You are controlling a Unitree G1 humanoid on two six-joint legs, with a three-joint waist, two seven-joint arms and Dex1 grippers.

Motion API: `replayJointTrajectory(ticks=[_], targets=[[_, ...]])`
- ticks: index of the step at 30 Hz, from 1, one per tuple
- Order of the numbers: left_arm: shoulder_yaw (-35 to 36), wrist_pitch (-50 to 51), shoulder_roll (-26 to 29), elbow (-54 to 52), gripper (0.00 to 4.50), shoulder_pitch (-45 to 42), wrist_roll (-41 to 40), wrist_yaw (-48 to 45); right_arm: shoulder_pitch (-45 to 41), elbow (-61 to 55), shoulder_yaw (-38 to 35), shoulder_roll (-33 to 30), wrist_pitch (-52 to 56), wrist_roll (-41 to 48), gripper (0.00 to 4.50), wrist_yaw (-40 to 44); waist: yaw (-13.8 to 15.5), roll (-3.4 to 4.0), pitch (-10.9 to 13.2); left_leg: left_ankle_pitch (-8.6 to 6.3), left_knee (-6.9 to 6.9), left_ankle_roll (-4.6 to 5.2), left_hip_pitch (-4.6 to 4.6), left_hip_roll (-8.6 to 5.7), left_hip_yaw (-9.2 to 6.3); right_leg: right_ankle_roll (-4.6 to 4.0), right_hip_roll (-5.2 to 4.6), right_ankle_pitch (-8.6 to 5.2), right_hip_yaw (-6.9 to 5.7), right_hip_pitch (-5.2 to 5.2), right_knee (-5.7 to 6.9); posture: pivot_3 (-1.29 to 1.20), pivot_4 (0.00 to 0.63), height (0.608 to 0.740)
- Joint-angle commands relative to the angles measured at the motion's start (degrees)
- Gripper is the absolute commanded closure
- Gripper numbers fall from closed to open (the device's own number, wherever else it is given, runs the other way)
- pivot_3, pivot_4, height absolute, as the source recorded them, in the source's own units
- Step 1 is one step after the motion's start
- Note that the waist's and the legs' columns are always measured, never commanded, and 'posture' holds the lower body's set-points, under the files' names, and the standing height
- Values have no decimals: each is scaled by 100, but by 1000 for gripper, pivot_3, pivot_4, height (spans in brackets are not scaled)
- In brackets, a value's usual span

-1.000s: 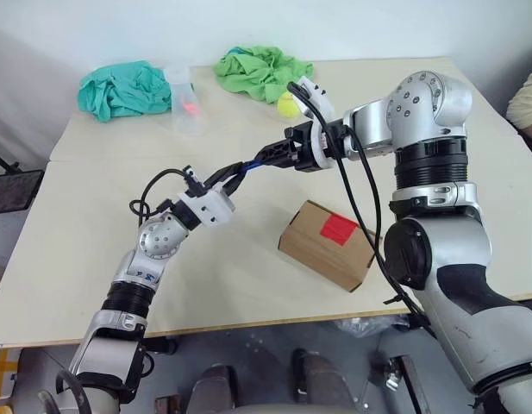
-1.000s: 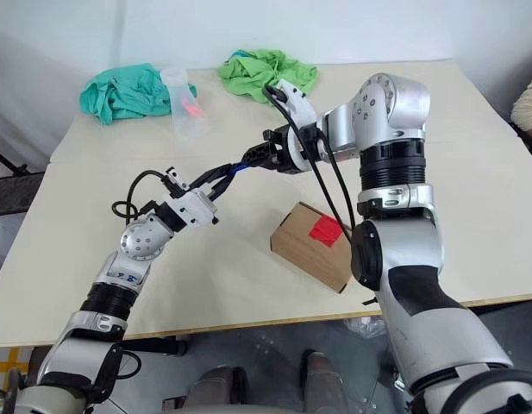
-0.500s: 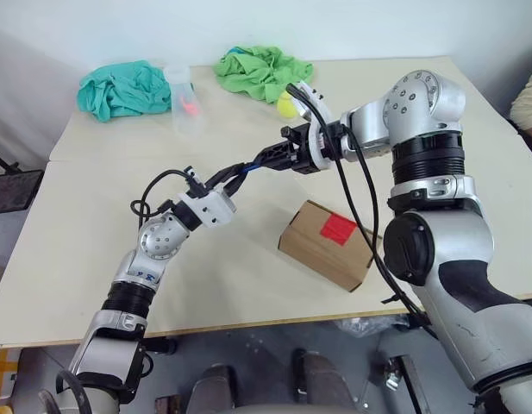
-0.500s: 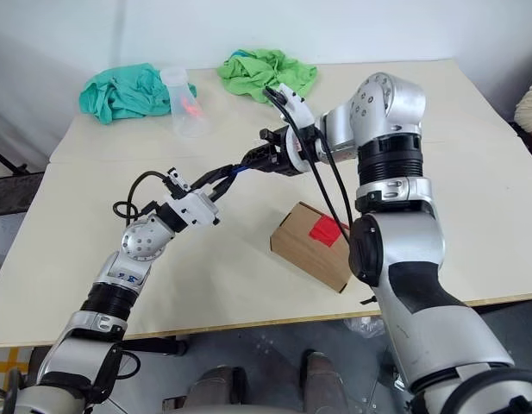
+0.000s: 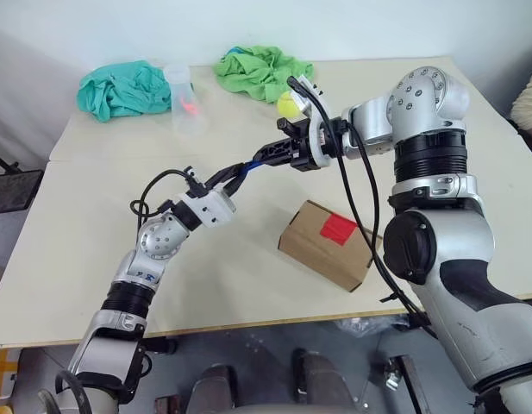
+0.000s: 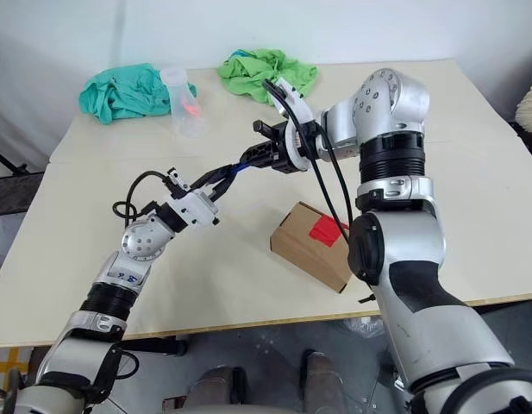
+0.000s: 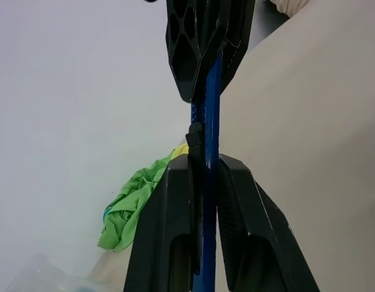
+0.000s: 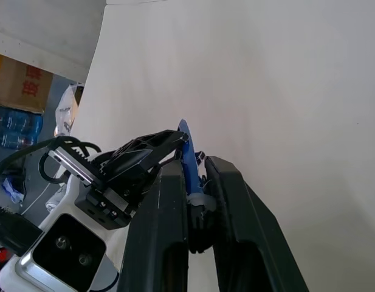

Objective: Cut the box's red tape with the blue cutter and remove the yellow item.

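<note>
Even, bright indoor light falls on the pale table (image 5: 248, 259), which shows no harsh glare, and the box (image 5: 328, 244) throws only a soft, short shadow beside it. The head views are sharp throughout. In the left wrist view the near black fingers (image 7: 175, 231) look soft, and the green cloth (image 7: 129, 204) behind them is slightly blurred.

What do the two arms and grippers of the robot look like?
Both arms are silver-grey metal with black ribbed joint rings. Black cables loop along each wrist. The left gripper and right gripper each have a white wrist housing and two black fingers.
</note>
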Motion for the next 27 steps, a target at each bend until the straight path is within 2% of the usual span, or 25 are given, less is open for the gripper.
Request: replayJointTrajectory(ticks=[1,5,10,18,21,27], targets=[[188,650,-29,-297,2708,-7,-449,-213,61,-551,187,-156,-18,125,4344,160,1,0,0,0,0,0,0,0,0,0,0,0,0,0,0,0,150,740],[413,1826,34,-758,1455,85,-1381,-968,361,-1126,507,-399,-132,192,4344,394,0,0,0,0,1,0,-2,0,-1,0,0,0,0,0,0,0,150,740],[841,3577,378,-1503,12,245,-2504,-1835,573,-1639,711,-702,-414,233,4344,620,-19,0,0,2,1,-4,-2,1,-2,1,3,0,1,-2,0,0,150,740],[1407,6271,986,-2704,0,684,-4171,-2763,1166,-2793,1145,-1487,-787,410,4344,1259,-3,0,0,2,2,-4,-2,1,-3,1,4,0,3,-1,-1,0,150,740],[1254,7037,985,-3216,0,679,-4582,-2872,1444,-3354,1246,-1807,-1004,535,4344,1557,41,-2,1,2,5,-5,-6,0,-6,2,3,1,4,-1,-2,0,150,740],[732,7639,681,-3715,0,397,-4741,-2976,2055,-4528,1153,-2463,-1553,729,4344,2011,52,-2,2,2,11,-8,-4,-4,-4,8,5,4,10,1,-3,0,150,740]])
